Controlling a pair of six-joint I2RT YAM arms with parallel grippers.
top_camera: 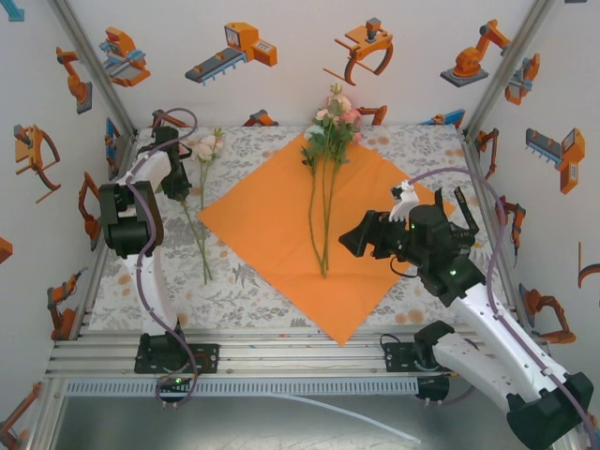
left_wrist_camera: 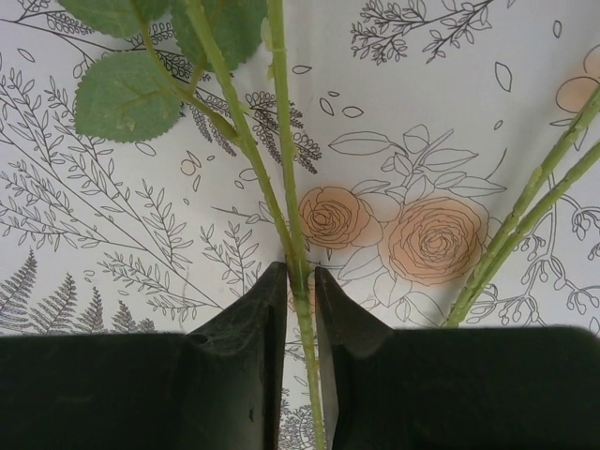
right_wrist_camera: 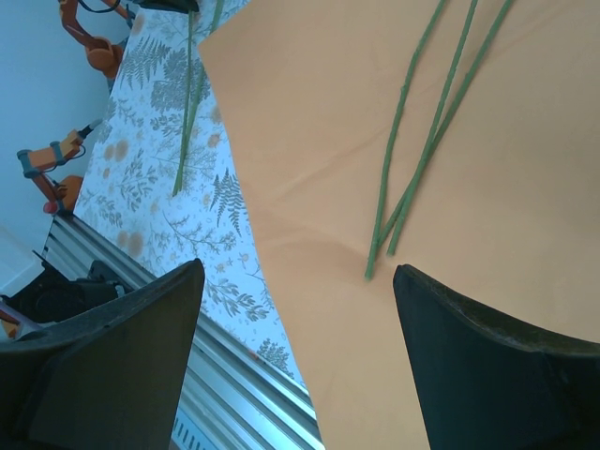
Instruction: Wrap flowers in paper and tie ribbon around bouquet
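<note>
Two-stage job, and judging by the layout well into the first stage: gathering, ahead of any wrapping or tying.

Laid like a diamond on the floral-print tabletop (top_camera: pixel 422 150): large, bright orange rectangular sheet of thin matte paper (top_camera: pixel 272 225). Resting on it: small bunch of pink, white and peach flowers (top_camera: pixel 328 141) with green leaves and long thin stems, blossoms past the far corner, stem ends near the middle. Lying apart on the cloth, just left of the sheet: couple of pale-blossomed green stems (top_camera: pixel 206 147).

Closed, as far as can be seen, on one of those stems with the left tool (left_wrist_camera: pixel 300 277): jaws drawn narrow to either side of it, leaves beyond the tips, cloth directly beneath. Spread wide and empty over the near right part of the paper: right tool (right_wrist_camera: pixel 298 270), close to the bunch's stem ends.

Probably calls next for lifting the pinched stem, carrying it across and setting it alongside the bunch, heads matched. Needs a gentle, steady pinch; thin, smooth and likely to roll or slip.
</note>
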